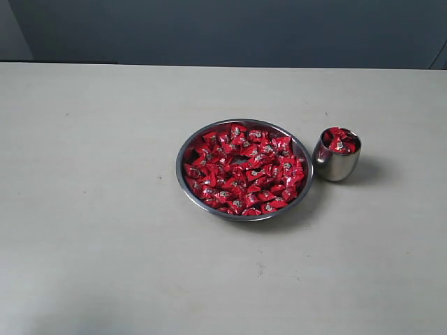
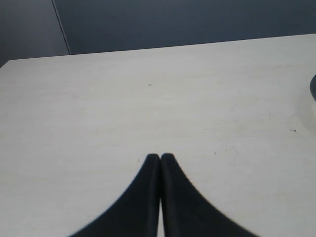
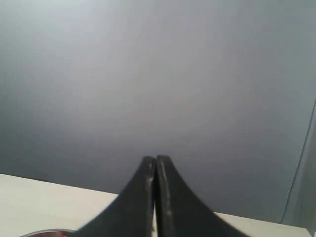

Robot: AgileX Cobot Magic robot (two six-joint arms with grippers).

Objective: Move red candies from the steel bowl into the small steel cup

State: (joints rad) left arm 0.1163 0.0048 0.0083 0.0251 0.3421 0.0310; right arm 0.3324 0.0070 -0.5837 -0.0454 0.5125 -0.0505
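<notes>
On table (image 1: 91,209): steel bowl (image 1: 179,164) full of red candies (image 1: 244,171); small steel cup (image 1: 336,167) just beside at its 3 o'clock, candies inside. Both left gripper (image 2: 160,157) and right gripper (image 3: 156,159) closed, holding nothing.

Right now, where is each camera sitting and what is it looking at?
Exterior view: off the arms, above the table, looking down at the steel bowl of red candies and the small steel cup; no robot part shows.
Left wrist view: on the left arm, low over the table, facing a dark wall; the shut left end effector shows.
Right wrist view: on the right arm, facing a grey wall; the shut right end effector shows.
Shared: both wrist views see table and wall.
</notes>
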